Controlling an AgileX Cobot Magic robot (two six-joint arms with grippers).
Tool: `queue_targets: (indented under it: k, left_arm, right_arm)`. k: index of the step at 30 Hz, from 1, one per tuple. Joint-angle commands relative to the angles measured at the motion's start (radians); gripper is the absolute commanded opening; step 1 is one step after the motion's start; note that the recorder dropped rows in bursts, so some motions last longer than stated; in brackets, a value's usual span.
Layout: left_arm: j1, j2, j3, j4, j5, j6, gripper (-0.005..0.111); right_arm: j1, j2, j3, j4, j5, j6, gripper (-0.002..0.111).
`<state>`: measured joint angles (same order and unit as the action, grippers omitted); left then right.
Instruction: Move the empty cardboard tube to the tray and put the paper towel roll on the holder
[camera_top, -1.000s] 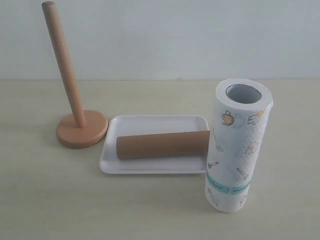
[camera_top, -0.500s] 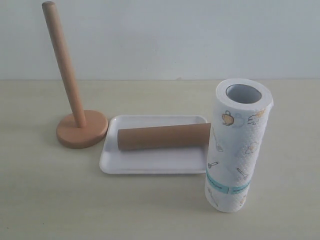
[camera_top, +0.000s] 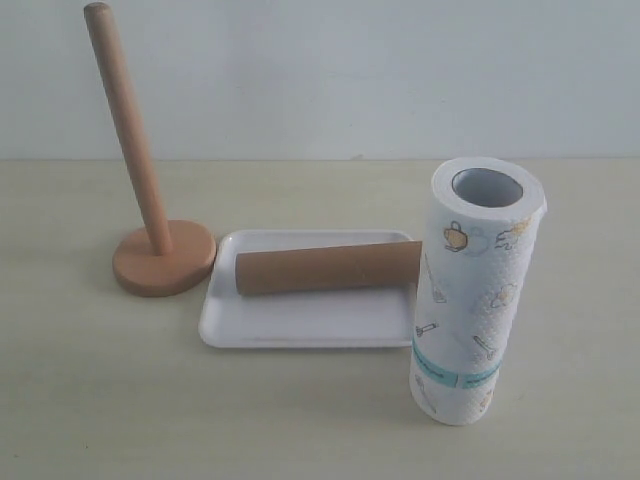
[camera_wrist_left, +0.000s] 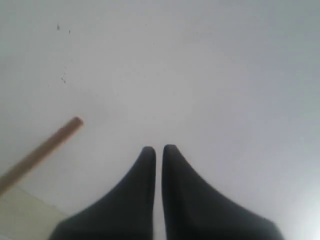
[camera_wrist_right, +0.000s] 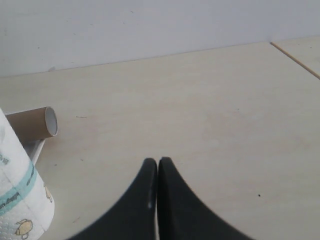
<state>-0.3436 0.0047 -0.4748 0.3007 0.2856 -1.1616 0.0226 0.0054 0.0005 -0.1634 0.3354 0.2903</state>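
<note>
Cardboard tube (camera_top: 327, 268) lies in the tray (camera_top: 300, 335), paper towel roll (camera_top: 475, 300) upright on the tabletop (camera_top: 250, 420) beside it
I see left tool (camera_wrist_left: 158, 148) and right tool (camera_wrist_right: 157, 161) pinched closed, empty; holder (camera_top: 160, 255) stands left of the tray

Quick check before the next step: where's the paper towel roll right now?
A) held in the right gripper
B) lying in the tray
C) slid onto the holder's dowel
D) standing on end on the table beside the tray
D: the paper towel roll stands on end on the table beside the tray, and the holder has a bare dowel.
</note>
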Motion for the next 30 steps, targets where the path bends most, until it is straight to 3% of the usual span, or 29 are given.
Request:
queue_targets:
  k: [1,9,11,14,21,30]
  left_arm:
    - [0.009,-0.005,0.004,-0.267,0.007,-0.012,0.004]
    - [0.009,-0.005,0.094,-0.326,-0.110,-0.031,0.004]
    - [0.009,-0.005,0.122,-0.306,-0.178,0.050,0.004]
    - [0.009,-0.005,0.150,-0.314,-0.267,0.319,0.004]
    - [0.011,-0.005,0.248,-0.438,-0.277,0.750,0.004]
    - [0.013,-0.005,0.362,-0.465,-0.277,1.036,0.004]
  right_arm:
    - [-0.004,-0.005,-0.001,-0.004,-0.006,-0.002,0.000]
    - [-0.004,-0.005,-0.001,-0.004,-0.006,-0.002,0.000]
    - [-0.004,-0.005,-0.001,-0.004,-0.006,-0.002,0.000]
    - [-0.004,-0.005,-0.001,-0.004,-0.006,-0.002,0.000]
    - [-0.004,-0.005,-0.001,-0.004,-0.006,-0.002,0.000]
    - [-0.004,-0.005,-0.001,-0.004,-0.006,-0.002,0.000]
